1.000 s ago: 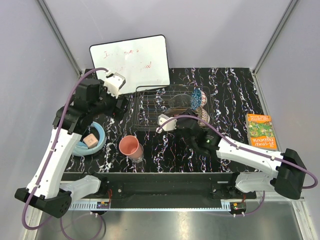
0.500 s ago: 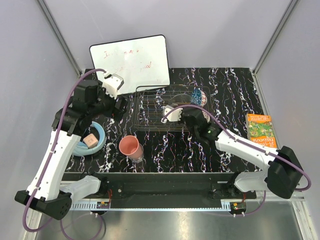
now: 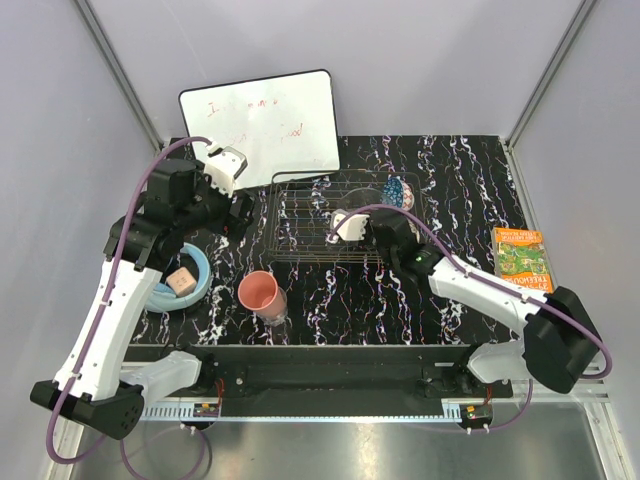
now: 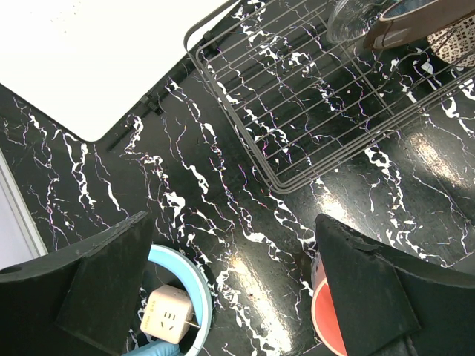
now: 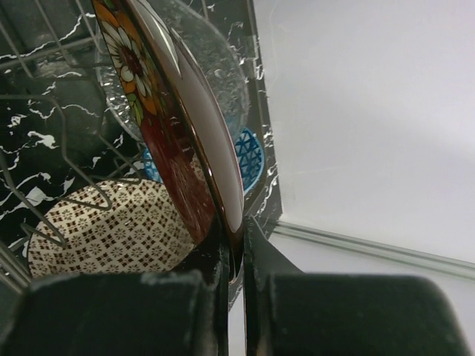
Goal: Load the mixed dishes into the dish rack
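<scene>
My right gripper is shut on the rim of the red floral plate, which stands on edge over the right part of the dish rack. Behind the plate in the rack are a cream-gold patterned bowl, a blue patterned bowl and a clear glass bowl. The pink cup stands on the table in front of the rack. My left gripper hangs open above the table between the pink cup and a light-blue bowl, left of the dish rack.
A plain light-blue bowl holding a beige plug cube sits at the left. A whiteboard leans behind the rack. A green and orange book lies at the right edge.
My right gripper has carried the plate away from me, further in over the rack toward the bowls. The left arm has hardly moved.
</scene>
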Controlling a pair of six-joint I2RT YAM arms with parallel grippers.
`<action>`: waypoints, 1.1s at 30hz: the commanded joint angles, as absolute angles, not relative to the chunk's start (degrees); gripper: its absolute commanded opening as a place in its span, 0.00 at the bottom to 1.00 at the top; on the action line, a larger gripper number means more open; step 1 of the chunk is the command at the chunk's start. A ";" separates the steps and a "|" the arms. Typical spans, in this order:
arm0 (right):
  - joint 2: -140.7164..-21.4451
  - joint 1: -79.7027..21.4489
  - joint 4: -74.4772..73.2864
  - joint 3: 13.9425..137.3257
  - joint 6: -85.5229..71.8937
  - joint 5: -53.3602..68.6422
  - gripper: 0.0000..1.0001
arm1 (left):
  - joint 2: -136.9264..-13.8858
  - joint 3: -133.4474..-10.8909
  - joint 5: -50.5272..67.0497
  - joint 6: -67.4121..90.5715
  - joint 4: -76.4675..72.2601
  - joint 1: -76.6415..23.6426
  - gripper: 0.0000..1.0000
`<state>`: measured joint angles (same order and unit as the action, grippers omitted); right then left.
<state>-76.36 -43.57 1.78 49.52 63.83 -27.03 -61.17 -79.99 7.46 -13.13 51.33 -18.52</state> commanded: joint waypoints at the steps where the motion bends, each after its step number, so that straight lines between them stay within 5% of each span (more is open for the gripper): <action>1: -76.46 -41.92 7.91 49.22 60.57 -26.10 0.00 | -60.73 -80.33 9.32 -12.83 48.43 -18.19 0.95; 17: -72.87 -42.18 10.55 48.07 56.42 -27.59 0.00 | -59.77 -78.75 9.14 -13.01 47.81 -18.19 0.95; 33: -60.47 -53.26 -5.27 48.08 53.09 -33.93 0.00 | -60.47 -79.10 9.93 -12.22 47.46 -18.19 0.94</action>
<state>-62.24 -52.77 -3.62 47.44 55.83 -30.74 -60.95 -78.96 8.60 -12.97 50.15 -18.46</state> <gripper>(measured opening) 0.045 0.943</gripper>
